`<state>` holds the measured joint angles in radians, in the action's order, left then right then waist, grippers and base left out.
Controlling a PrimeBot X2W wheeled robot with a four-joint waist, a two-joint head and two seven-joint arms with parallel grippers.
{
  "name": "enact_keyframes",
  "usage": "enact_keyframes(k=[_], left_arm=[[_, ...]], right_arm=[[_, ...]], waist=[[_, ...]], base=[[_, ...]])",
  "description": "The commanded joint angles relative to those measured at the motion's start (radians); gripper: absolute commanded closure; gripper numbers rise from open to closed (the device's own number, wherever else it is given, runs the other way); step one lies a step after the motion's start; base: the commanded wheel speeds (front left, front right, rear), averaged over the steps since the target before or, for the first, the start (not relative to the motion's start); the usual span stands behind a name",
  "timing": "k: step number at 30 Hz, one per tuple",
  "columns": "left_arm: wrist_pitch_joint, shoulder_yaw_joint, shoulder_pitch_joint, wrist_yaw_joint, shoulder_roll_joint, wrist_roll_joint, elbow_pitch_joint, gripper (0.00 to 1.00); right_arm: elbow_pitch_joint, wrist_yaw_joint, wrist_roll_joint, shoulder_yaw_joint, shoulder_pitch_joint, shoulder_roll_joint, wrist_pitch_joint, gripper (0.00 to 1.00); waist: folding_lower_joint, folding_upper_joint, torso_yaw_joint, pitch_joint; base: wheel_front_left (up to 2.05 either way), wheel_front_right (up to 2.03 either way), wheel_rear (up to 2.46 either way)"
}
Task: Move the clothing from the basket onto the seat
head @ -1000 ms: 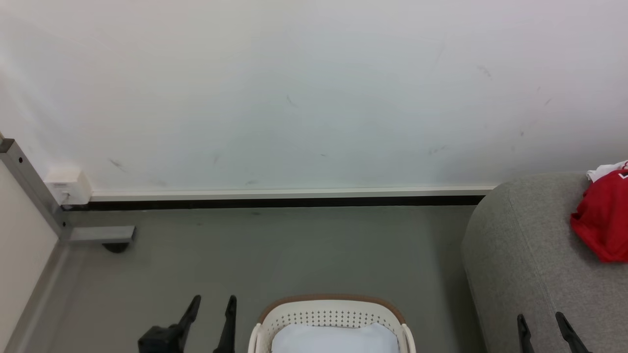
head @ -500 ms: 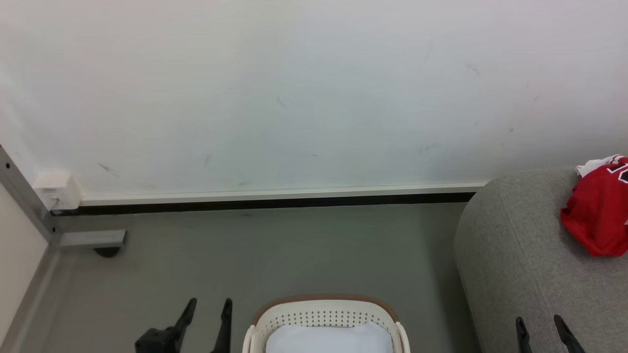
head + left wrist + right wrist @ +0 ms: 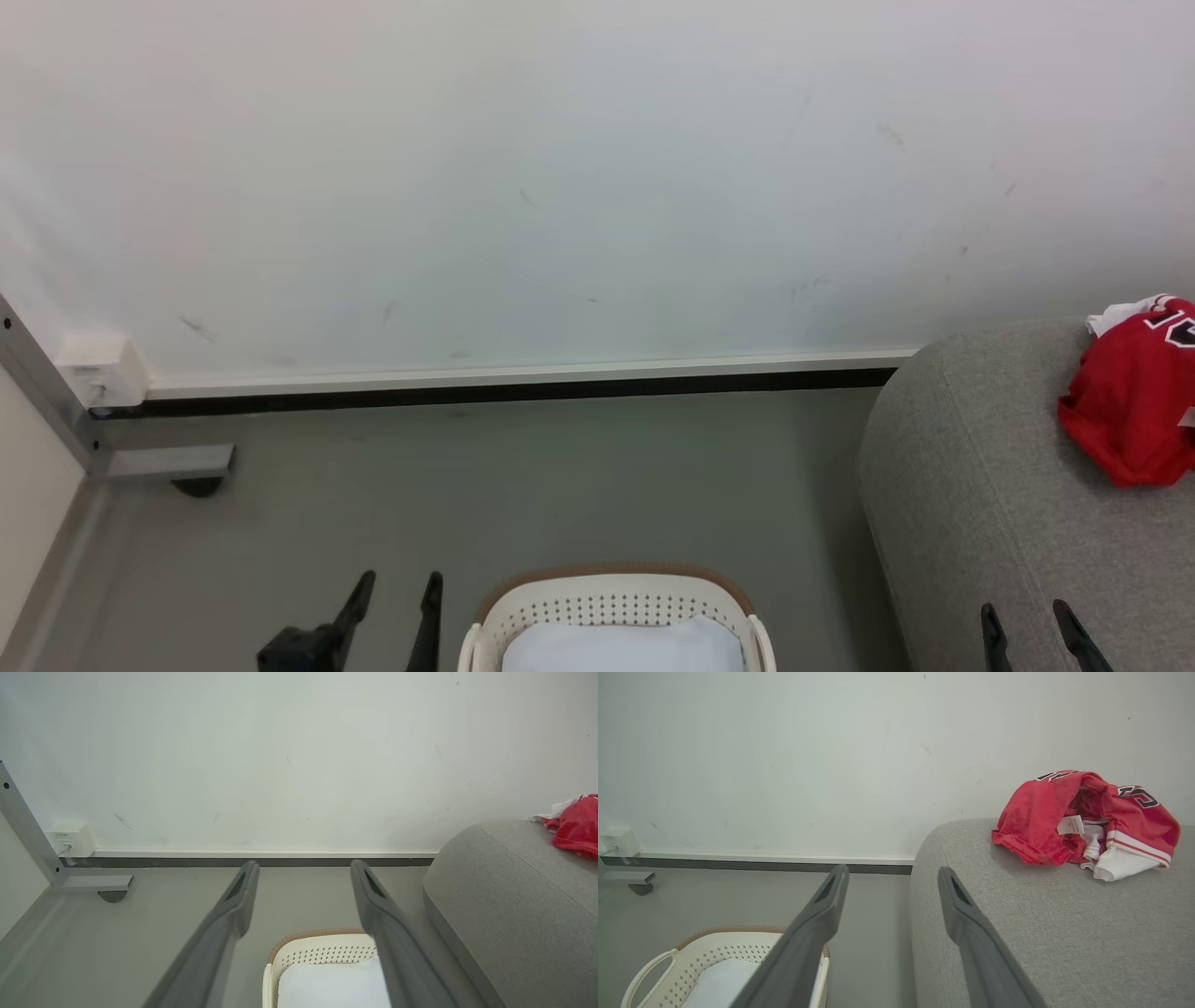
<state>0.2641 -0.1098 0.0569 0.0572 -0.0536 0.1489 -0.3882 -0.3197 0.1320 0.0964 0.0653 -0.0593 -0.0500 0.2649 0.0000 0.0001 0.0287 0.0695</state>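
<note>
The clothing (image 3: 1125,411) lies crumpled on the seat (image 3: 980,504) at my three o'clock, well apart from the basket (image 3: 611,569) at six. My left jaws and right jaws stand released and empty, since delivery looks done.

Bright even light, soft shadows, sharp

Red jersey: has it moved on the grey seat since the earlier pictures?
No. The red jersey keeps its place on the grey seat; everything slid left together, so the camera turned.

Red clothing (image 3: 1083,821), grey seat (image 3: 1041,933), cream perforated basket (image 3: 611,607).
</note>
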Motion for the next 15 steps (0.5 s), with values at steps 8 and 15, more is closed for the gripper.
enact_keyframes(k=[8, 15], left_arm=[[-0.002, -0.001, -0.020, 0.013, 0.007, 0.001, -0.040, 1.00], [-0.046, 0.030, -0.004, 0.019, 0.006, 0.141, -0.031, 1.00]], right_arm=[[-0.033, 0.000, 0.001, 0.001, -0.010, 0.008, -0.001, 1.00], [-0.030, 0.000, 0.147, 0.013, 0.015, 0.007, -0.045, 1.00]], waist=[[0.0000, -0.0001, 0.002, -0.001], [0.0000, -0.0001, 0.000, -0.005]], base=[[0.00, 0.00, 0.00], [0.00, 0.00, 0.00]])
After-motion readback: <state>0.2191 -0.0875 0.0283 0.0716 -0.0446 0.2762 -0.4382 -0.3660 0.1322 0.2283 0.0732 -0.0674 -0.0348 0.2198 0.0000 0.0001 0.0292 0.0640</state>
